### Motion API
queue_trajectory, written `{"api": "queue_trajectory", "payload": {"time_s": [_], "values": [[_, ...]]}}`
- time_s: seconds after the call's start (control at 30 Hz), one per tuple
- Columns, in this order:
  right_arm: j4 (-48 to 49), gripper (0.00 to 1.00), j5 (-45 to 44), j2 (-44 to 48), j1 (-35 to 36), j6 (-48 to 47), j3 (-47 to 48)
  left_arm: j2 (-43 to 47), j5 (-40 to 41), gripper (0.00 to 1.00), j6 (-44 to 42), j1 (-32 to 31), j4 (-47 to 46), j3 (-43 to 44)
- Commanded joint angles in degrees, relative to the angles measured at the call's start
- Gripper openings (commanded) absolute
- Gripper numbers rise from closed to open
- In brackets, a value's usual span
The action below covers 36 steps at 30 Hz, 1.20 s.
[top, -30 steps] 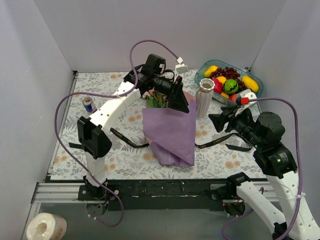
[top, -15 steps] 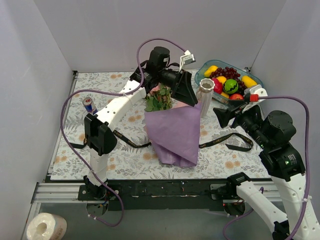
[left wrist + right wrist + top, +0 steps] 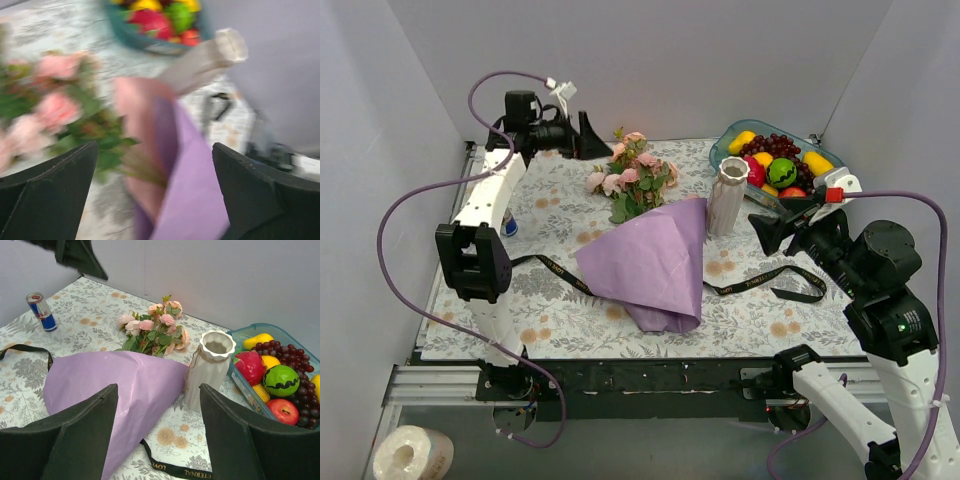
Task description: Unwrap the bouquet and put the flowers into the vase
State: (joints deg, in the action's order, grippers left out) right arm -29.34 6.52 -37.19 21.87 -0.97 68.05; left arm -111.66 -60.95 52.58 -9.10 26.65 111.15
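Swung to the upper left of the frame, the left pincer (image 3: 590, 135) stands wide open, empty. The flowers (image 3: 632, 178) lie at upper centre, stems under loose purple paper (image 3: 655, 265); the vase (image 3: 728, 195) stands just right. Unwrapping seems nearly done; next, the stems need gripping. The right pincer (image 3: 770, 228) hangs open, empty.

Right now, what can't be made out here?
- Stems of the flowers: hidden under purple paper, top and right wrist views.
- Left wrist view: motion blur smears flowers and vase.
- Lettering on the ribbon: too small from above.
- The drink can: partly behind the left arm, top view.
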Motion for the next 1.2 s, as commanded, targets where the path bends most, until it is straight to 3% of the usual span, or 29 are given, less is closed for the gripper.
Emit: {"api": "queue_trajectory", "payload": {"time_s": [0.0, 0.2, 0.43, 0.73, 0.97, 1.17], "values": [[3.85, 0.74, 2.44, 0.10, 0.28, 0.53, -0.81, 6.79, 20.42, 0.98, -24.52, -2.85, 15.28, -16.02], [3.94, 0.73, 3.05, 0.28, 0.19, 0.53, -1.61, 14.62, 16.57, 0.98, -30.16, -1.80, 15.36, -30.79], [4.03, 0.73, 4.02, 0.36, 0.19, 0.53, -1.96, 17.00, 14.72, 0.98, -34.12, -1.09, 15.36, -39.16], [4.65, 0.71, 5.78, 0.80, 0.19, 2.38, -3.01, 13.67, 15.16, 0.98, -33.06, -0.65, 6.92, -42.07], [4.47, 0.71, 6.04, 0.98, 0.19, 2.64, -3.28, 7.96, 8.66, 0.98, -34.38, -0.04, 6.57, -39.70], [4.73, 0.70, 6.39, 0.63, 0.19, 2.64, -3.36, 4.87, 9.01, 0.98, -35.17, -0.04, 7.18, -39.35]]}}
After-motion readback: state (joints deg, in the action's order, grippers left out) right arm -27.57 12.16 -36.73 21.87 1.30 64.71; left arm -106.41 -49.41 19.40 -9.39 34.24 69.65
